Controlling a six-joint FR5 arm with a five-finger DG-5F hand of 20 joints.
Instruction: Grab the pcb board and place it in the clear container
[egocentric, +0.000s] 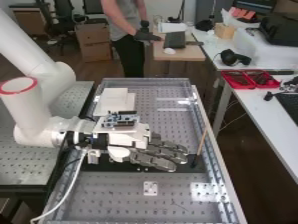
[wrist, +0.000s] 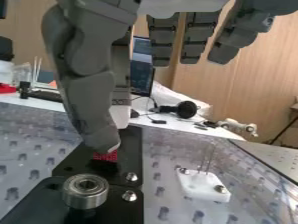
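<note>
The hand (egocentric: 164, 153), open with its fingers extended, is over the black plate (egocentric: 106, 167). Just under one fingertip is a small red piece (wrist: 106, 156); whether it is the pcb board, I cannot tell. Beyond the plate sits a clear container (egocentric: 174, 109), contents indistinct; well apart, red trays (egocentric: 241, 87) hold dark things.

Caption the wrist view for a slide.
Robot hand above a black plate with a metal bearing on it, a white block nearby.
</note>
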